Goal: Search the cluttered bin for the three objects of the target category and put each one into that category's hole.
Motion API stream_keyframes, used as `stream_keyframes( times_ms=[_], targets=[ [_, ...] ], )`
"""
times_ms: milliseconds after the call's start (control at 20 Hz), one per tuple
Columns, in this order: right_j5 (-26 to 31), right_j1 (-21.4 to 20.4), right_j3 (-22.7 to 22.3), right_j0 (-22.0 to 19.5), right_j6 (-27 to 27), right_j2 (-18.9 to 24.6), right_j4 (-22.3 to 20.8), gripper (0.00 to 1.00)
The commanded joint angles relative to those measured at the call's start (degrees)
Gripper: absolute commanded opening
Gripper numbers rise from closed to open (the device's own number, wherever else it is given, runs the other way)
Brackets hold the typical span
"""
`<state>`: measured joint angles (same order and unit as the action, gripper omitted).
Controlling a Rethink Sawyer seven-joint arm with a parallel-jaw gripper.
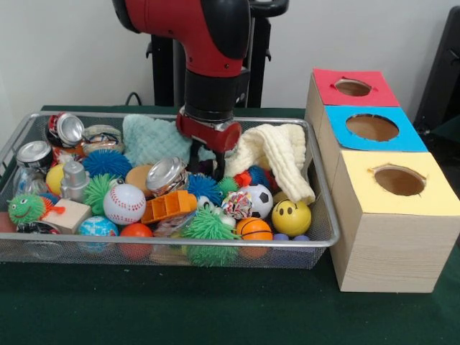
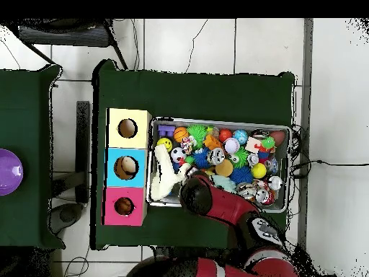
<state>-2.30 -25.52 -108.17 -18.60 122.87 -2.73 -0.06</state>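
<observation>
At frame centre we see the tool [image 1: 206, 164] sunk into the bin's [image 1: 180, 244] clutter; its fingers are spread apart, so we can tell it is open.

Baseball [image 1: 124, 203], soccer ball [image 1: 255, 199], yellow smiley ball [image 1: 291, 217], cream cloth [image 1: 277, 154].

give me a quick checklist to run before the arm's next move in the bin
1. Gripper position: ok, down inside the bin, near the cream cloth.
2. Whether it is open or shut: open, its fingers are apart among the toys.
3. Plush animals located: not ok, no striped orange, tan-brown or duck plush can be picked out in either view; they may lie under the cloth or the balls.
4. Red-bordered hole: ok, open and unblocked, on the box farthest from the camera in the front view.
5. Path to the hole: ok, nothing stands between the bin and the boxes.
6. Something held: cannot tell.
</observation>
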Motion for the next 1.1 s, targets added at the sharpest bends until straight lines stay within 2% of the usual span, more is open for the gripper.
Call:
stream_keyframes(
  times_ms=[50, 250, 500, 650, 850, 1100],
  targets=[
    [-6.01, 6.15, 6.28, -1.32, 8.35, 4.36, 1.11, 1.0],
    [-9.28, 7.53, 7.78, -0.57, 9.14, 3.37, 2.16, 1.0],
    [-9.52, 7.45, 8.61, 0.46, 9.21, 2.28, 3.48, 1.0],
    [-6.21, 7.64, 9.55, 2.74, 8.22, -0.28, 4.87, 1.0],
    [1.77, 8.21, 11.49, 7.97, 6.62, -7.12, 7.68, 1.0],
    [6.22, 11.15, 14.74, 10.1, 5.45, -10.24, 9.15, 1.0]
  ],
)
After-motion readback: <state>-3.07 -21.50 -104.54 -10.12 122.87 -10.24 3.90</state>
